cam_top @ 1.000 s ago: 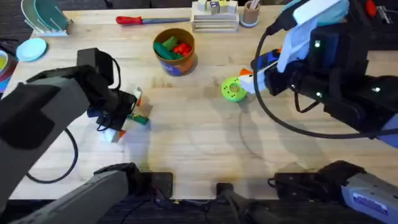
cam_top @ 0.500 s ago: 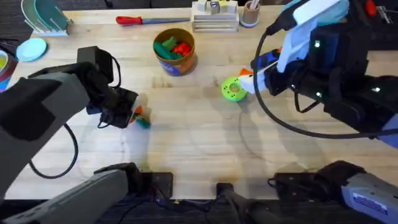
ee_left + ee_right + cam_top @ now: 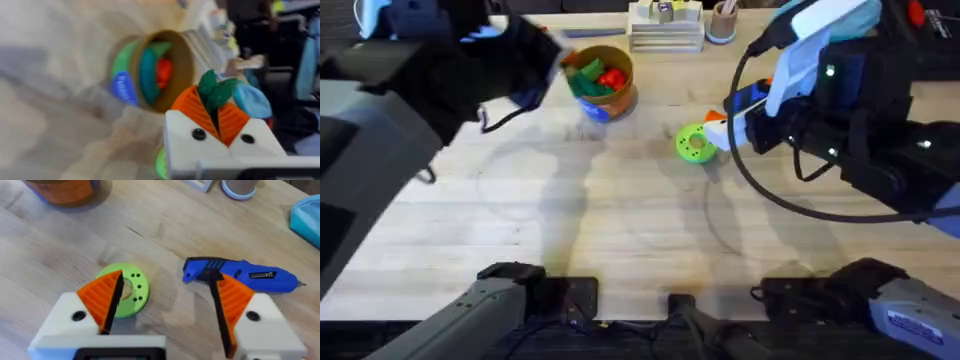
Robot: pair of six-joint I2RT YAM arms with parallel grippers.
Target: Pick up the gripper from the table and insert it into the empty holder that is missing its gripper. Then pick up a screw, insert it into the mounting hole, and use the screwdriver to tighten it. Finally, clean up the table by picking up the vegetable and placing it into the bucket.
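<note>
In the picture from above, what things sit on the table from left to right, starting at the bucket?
Bucket → green ring → blue screwdriver.

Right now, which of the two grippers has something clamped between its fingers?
The left gripper: a green leafy toy vegetable sits pinched between its orange pads, near the bucket. The right gripper is open, with the green ring and blue screwdriver lying on the table beyond it.

A flat green plastic ring [image 3: 694, 143] is lying on the wooden table [image 3: 620, 220] at centre; a slim red-handled screwdriver [image 3: 582, 32] is sitting at twelve o'clock beside a white stacked tray [image 3: 665, 28].
</note>
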